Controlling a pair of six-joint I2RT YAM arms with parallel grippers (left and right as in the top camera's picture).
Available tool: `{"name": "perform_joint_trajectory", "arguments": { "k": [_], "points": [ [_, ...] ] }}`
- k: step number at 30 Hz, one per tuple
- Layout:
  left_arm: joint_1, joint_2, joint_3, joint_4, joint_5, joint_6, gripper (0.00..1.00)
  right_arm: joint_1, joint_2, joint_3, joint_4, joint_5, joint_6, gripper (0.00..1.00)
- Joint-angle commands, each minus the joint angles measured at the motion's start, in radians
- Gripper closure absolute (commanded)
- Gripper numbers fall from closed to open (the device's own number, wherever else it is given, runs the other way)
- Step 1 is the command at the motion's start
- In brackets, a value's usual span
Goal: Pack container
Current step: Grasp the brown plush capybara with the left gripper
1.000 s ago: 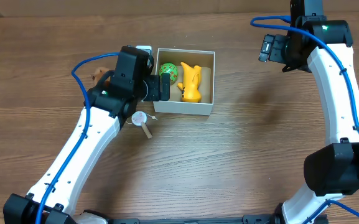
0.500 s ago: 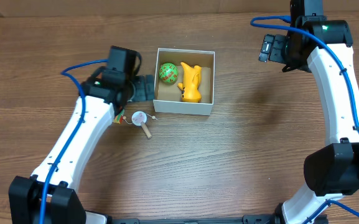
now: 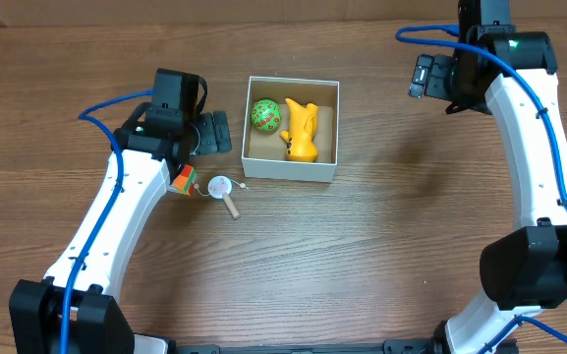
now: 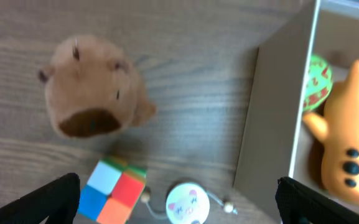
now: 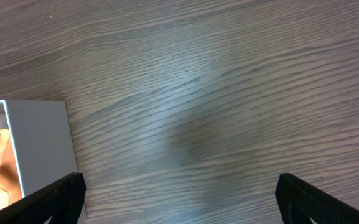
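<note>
Nearest you on the wood-grain table (image 3: pixel 362 256) lie a small cube (image 3: pixel 183 181) of glossy coloured squares and, just beside it on the right, a flat white round disc (image 3: pixel 222 186) with a printed face, a short tan stick and a bead on a thin string. Just past them, the left wrist view shows you a fuzzy brown plush animal (image 4: pixel 92 93), rounded and soft-looking, lying on the bare wood. From overhead your left arm hides it.

The container (image 3: pixel 289 169) sits right of those toys, toward the far middle of the table. It is a square, shallow, open-topped box with smooth white cardboard walls and a pale bottom. Inside you see a green ball (image 3: pixel 265 115) with a red-and-yellow pattern near the left wall, and a smooth yellow-orange plastic figure (image 3: pixel 303 130) close beside it on the right.

Your left gripper (image 3: pixel 211 133) hovers just left of the container's left wall, jaws spread fully wide, holding and touching nothing. Farther off, your right gripper (image 3: pixel 424 76) hangs over bare wood to the right of the container, well apart from it, jaws likewise wide apart and empty.
</note>
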Motion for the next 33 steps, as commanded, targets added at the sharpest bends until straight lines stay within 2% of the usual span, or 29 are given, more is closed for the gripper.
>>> {"name": "perform_joint_trajectory", "arguments": {
  "k": [1,7,12,18,19,21,22,24,25,28,29,31,33],
  "points": [
    [0.0,0.028,0.022,0.022,-0.027,0.055,0.0,-0.006,-0.02,0.019,0.002,0.006,0.007,0.0],
    [0.083,0.104,0.022,-0.022,-0.005,0.053,0.0,-0.006,-0.02,0.019,0.003,0.007,0.007,0.0],
    [0.192,0.176,0.022,0.002,0.17,0.068,0.0,-0.006,-0.02,0.019,0.003,0.006,0.007,0.0],
    [0.209,0.206,0.022,0.058,0.173,0.068,0.0,-0.006,-0.02,0.019,0.003,0.007,0.007,0.0],
    [0.207,0.211,0.022,0.066,0.172,0.068,0.05,-0.006,-0.02,0.019,0.003,0.007,0.007,0.0],
    [0.207,0.219,0.022,0.079,0.172,0.068,0.31,-0.006,-0.02,0.019,0.003,0.007,0.007,0.0],
    [0.207,0.221,0.022,0.084,0.168,0.068,0.49,-0.006,-0.02,0.019,0.003,0.007,0.007,0.0],
    [0.207,0.22,0.022,0.093,0.149,0.069,0.65,-0.006,-0.02,0.019,0.003,0.007,0.007,0.0],
    [0.207,0.22,0.022,0.095,0.135,0.069,0.69,-0.006,-0.02,0.019,0.003,0.007,0.007,0.0],
    [0.207,0.221,0.022,0.098,0.115,0.07,0.68,-0.006,-0.02,0.019,0.003,0.006,0.007,0.0],
    [0.207,0.221,0.022,0.1,0.115,0.075,0.73,-0.006,-0.02,0.019,0.003,0.006,0.007,0.0],
    [0.207,0.221,0.022,0.103,0.116,0.08,0.9,-0.006,-0.02,0.019,0.003,0.006,0.007,0.0],
    [0.207,0.22,0.023,0.112,0.116,0.08,0.96,-0.006,-0.02,0.019,0.003,0.007,0.007,0.0]
  ]
}}
